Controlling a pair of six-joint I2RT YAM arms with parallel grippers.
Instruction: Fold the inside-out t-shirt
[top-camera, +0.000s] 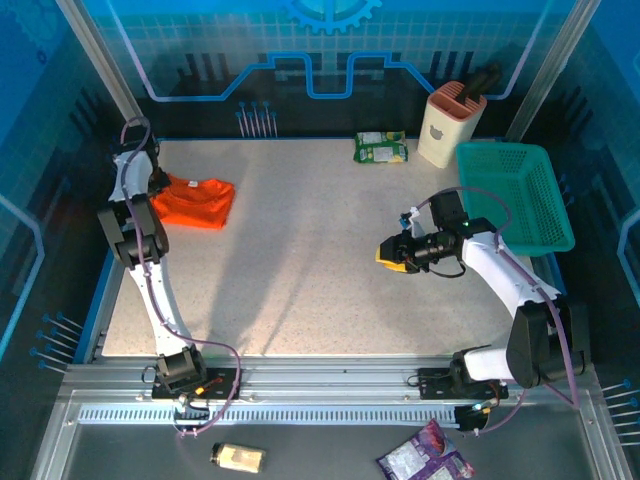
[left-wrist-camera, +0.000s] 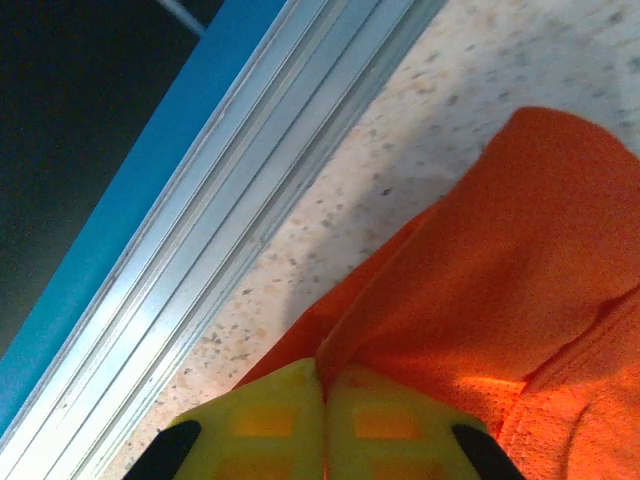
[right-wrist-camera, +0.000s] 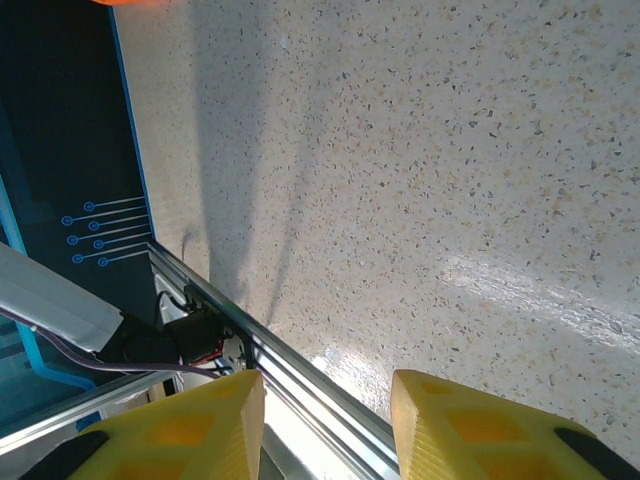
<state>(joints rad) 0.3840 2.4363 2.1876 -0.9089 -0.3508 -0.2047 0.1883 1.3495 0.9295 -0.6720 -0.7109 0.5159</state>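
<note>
The inside-out t-shirt (top-camera: 196, 202) is a bright orange bundle lying folded at the far left of the table. My left gripper (top-camera: 160, 183) sits at its left edge, shut on a pinch of the orange cloth (left-wrist-camera: 500, 280); the yellow fingers (left-wrist-camera: 262, 420) meet with fabric between them (left-wrist-camera: 324, 380). My right gripper (top-camera: 388, 254) hovers over the right middle of the table, pointing left, well away from the shirt. Its yellow fingers (right-wrist-camera: 205, 420) stand open with nothing between them (right-wrist-camera: 325, 400), above bare speckled tabletop.
A teal mesh basket (top-camera: 520, 195) stands at the right edge. A beige knife block (top-camera: 450, 124) and a green packet (top-camera: 381, 148) sit at the back. The aluminium rail (left-wrist-camera: 230, 200) runs close beside the shirt's left edge. A small bottle and a purple packet lie below the front rail.
</note>
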